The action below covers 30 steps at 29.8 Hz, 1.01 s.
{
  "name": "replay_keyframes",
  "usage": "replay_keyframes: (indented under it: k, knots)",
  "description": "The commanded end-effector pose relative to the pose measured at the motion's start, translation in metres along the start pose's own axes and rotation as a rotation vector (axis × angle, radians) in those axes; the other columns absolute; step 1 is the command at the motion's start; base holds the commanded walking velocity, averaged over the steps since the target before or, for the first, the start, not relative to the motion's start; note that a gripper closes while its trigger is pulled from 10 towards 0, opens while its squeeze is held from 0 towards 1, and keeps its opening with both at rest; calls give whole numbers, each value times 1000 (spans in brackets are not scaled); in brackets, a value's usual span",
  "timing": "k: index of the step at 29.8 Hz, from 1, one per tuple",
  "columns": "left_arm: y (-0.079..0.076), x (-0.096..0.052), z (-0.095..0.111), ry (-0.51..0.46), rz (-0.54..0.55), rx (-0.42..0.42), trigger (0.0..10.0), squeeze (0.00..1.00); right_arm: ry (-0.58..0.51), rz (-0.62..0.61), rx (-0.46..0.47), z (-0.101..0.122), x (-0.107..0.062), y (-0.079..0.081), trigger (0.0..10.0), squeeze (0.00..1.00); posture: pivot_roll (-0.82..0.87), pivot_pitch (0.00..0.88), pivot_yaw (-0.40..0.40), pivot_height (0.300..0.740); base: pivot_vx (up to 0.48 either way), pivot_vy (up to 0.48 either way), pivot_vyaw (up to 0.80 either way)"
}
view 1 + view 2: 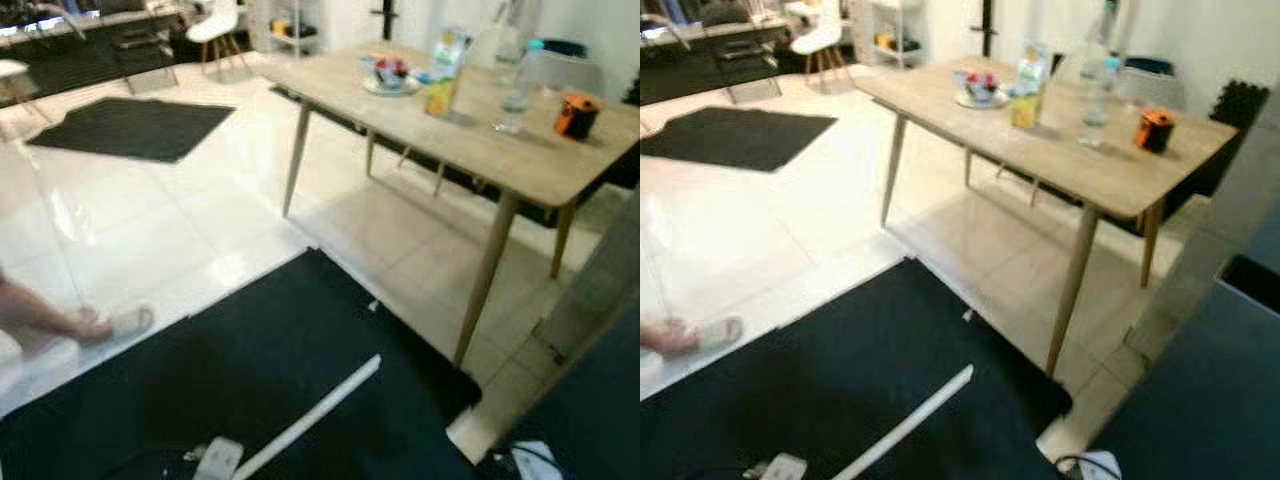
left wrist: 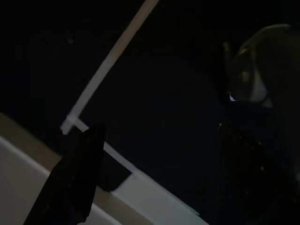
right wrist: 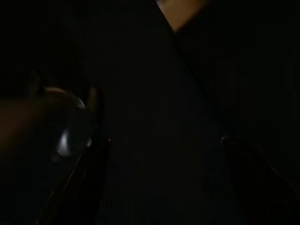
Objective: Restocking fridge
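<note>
Ahead on the wooden table stand the juice carton and water bottle, well apart from both grippers: you're at the approach step. Left gripper hangs spread over dark mat; right gripper likewise spread. Walk closer next.

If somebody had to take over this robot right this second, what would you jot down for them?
Left end effector: open, hanging idle over the black floor mat, holding nothing.
Right end effector: open, hanging idle in the dark, holding nothing.
Items sit on the light wooden table ahead to the right: yellow juice carton, clear plastic water bottle, small orange and black container, plate of food.
A person's foot in a pale slipper is at the left; mind it.
Done: nothing picked up.
Left: approach the table, take items, stock the fridge.
</note>
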<state>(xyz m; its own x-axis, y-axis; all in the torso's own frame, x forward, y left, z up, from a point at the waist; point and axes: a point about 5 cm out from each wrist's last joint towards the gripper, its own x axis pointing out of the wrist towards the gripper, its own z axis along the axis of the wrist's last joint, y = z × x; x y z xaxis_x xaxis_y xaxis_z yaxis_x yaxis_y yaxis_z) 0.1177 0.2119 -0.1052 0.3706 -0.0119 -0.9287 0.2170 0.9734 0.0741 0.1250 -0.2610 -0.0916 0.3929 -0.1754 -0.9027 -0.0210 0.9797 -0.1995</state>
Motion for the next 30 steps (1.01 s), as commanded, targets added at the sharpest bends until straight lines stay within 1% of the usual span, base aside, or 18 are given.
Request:
replay_keyframes:
  k: [1,3,6,11,17,30]
  knots:
    - [2,1,10,-21,2,-4,10000,0,21,-19,23,-8,-1,-3,10000,0,-20,0,32,740,0,0,0]
    - [-1,2,14,-25,-11,2,10000,0,22,-24,14,-8,-1,-5,10000,0,-25,0,24,740,0,0,0]
    - [-3,2,17,-34,-15,-31,10000,0,37,-29,7,-12,-2,-8,10000,0,-28,0,22,740,210,0,0]
    - [6,0,12,-22,-14,-31,10000,0,52,-36,7,-18,-4,-12,10000,0,-42,0,18,740,362,0,0]
    - [11,-1,11,-16,-13,-25,10000,0,52,-30,4,-18,-3,-10,10000,0,-42,0,19,740,368,0,0]
    - [11,0,15,-16,-11,-13,10000,0,59,-20,9,-21,-3,-6,10000,0,-38,0,26,740,378,0,0]
